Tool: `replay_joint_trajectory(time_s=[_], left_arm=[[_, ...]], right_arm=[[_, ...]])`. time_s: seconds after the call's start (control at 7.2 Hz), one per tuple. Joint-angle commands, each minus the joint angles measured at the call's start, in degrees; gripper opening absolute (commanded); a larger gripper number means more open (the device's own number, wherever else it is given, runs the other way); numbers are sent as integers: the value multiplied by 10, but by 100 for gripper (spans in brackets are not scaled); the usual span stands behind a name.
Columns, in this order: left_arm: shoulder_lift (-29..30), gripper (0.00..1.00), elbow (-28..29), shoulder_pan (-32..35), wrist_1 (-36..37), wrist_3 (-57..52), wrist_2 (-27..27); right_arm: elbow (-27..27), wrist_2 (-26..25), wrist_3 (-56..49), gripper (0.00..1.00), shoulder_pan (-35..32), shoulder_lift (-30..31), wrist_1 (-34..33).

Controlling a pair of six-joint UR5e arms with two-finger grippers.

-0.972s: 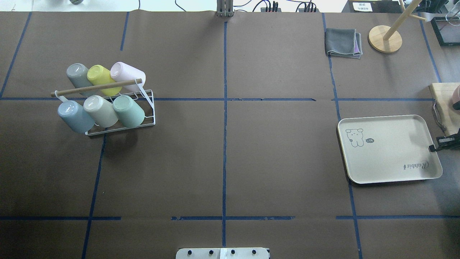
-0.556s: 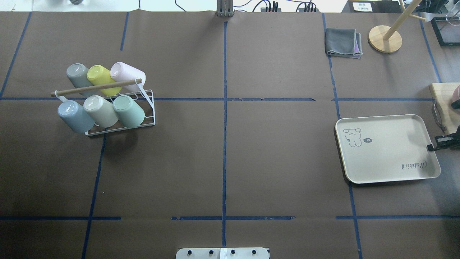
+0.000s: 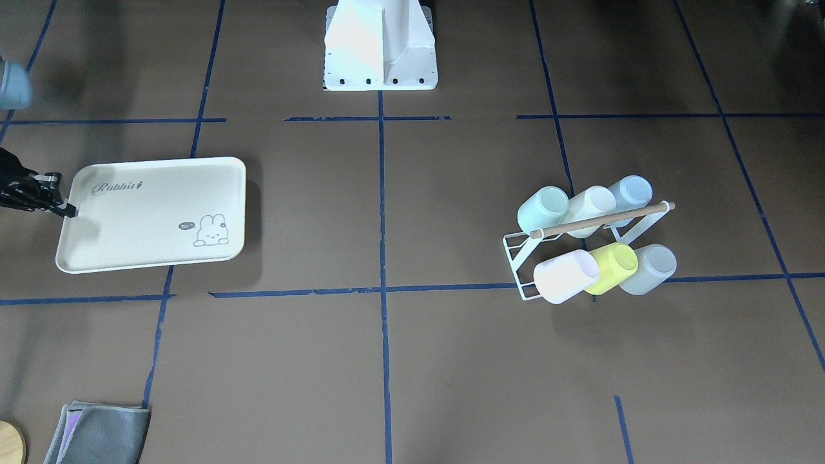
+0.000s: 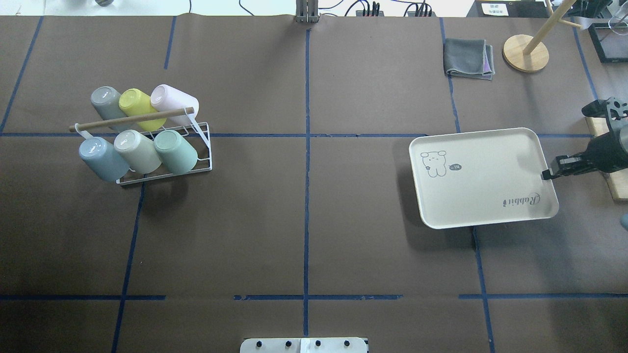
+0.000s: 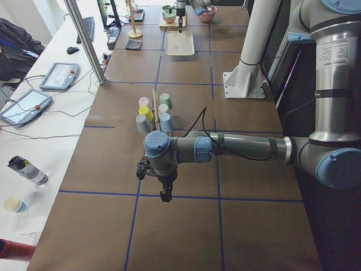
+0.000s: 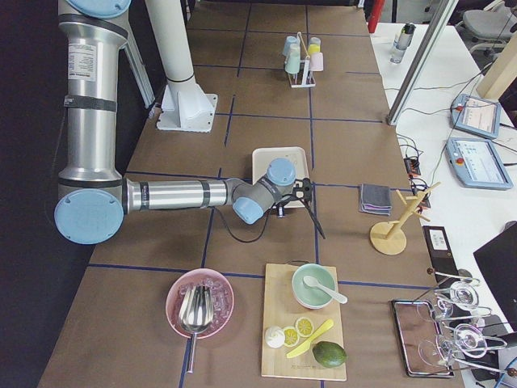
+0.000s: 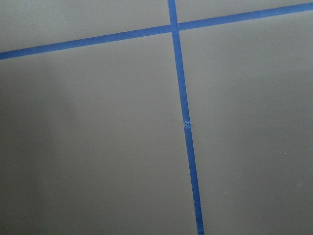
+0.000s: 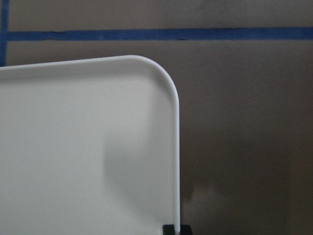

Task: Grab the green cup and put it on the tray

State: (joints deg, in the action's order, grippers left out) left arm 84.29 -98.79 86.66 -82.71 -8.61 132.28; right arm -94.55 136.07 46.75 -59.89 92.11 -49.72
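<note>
One hand (image 4: 546, 175), the right, pinches tray (image 4: 481, 181) rim

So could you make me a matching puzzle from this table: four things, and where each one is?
1 green cup
2 tray
3 grey cloth
4 yellow cup

A beside the wooden stand base
B middle of the rack's row farther from the robot
C rim pinched by the right gripper
D end of the rack's row nearer the robot

Pairs: 1-D, 2-C, 3-A, 4-B
</note>
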Motion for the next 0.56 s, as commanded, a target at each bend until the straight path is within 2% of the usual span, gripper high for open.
replay_joint_trajectory(time_s=[0.0,0.14,0.28,0.42], left_arm=[[2,100,0,0,0,0,0],[2,100,0,0,0,0,0],[2,100,1,0,0,0,0],[2,100,1,0,0,0,0]], right_arm=[[-27,-5,124,0,52,-96,-55],[-37,-8,152,0,77,-130,-95],[-55,-36,153,0,98,-171,-156],[-66,-88,160,0,139,-201,-205]])
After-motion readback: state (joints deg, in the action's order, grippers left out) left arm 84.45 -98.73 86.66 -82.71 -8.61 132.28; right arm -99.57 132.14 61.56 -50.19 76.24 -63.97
